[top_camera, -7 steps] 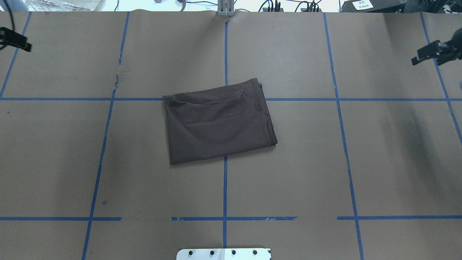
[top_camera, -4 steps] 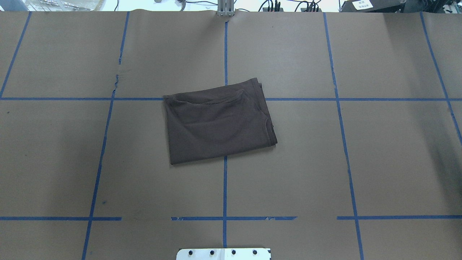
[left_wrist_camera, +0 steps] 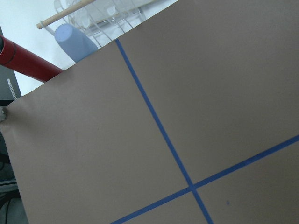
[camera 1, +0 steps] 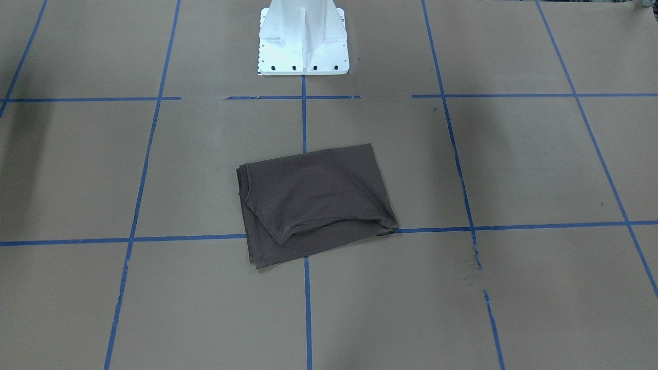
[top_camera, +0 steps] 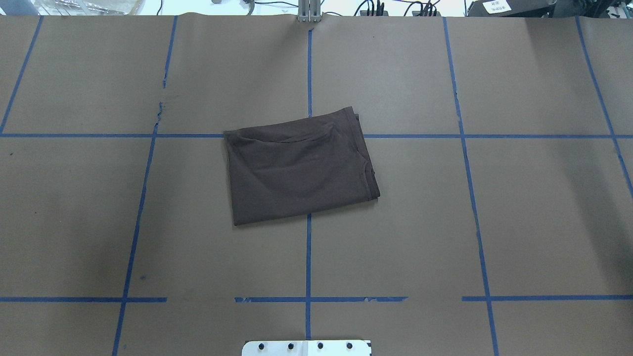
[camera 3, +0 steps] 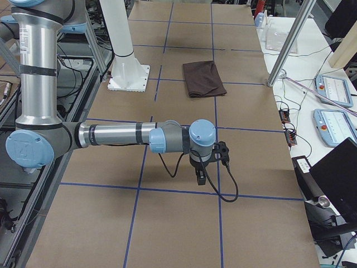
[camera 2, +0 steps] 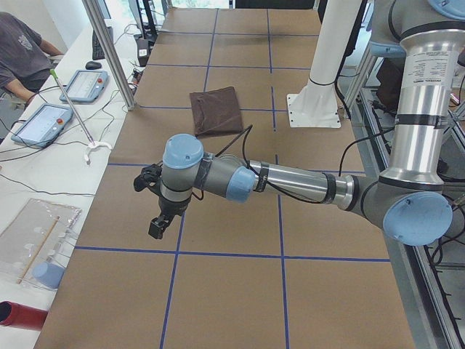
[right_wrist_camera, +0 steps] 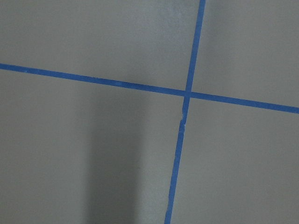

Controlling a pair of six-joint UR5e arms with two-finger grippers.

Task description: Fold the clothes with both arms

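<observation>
On the table, the dark T-shirt lies folded, slightly askew.

Left arm and right arm outstretched low, left gripper and right gripper downward, jaw state unclear.

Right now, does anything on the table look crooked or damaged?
The folded T-shirt lies askew, its edges tilted against the blue tape grid, with layers misaligned along the far edge. Left of it in the overhead view, the brown paper is wrinkled where the tape breaks.
</observation>
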